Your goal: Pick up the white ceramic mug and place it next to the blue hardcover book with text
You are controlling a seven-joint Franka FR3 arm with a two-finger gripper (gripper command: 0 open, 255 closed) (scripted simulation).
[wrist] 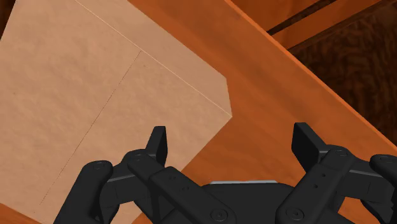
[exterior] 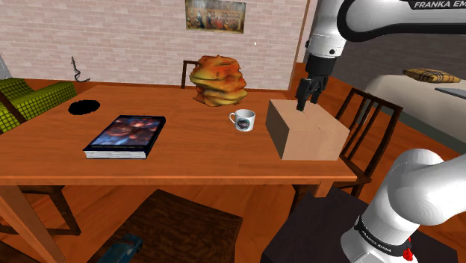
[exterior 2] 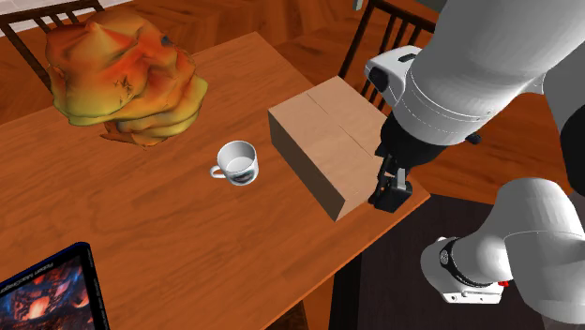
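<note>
Two bits of lettering are legible to me: "FRANKA EM" high on the arm and "FRANKA" on the black band near its base, while the dark print on the white mug is too small to read. The mug stands upright on the table, its inside bare white, near the closed cardboard box and well apart from the blue book. My gripper hangs over the box's corner, fingers wide apart, clasping nothing
</note>
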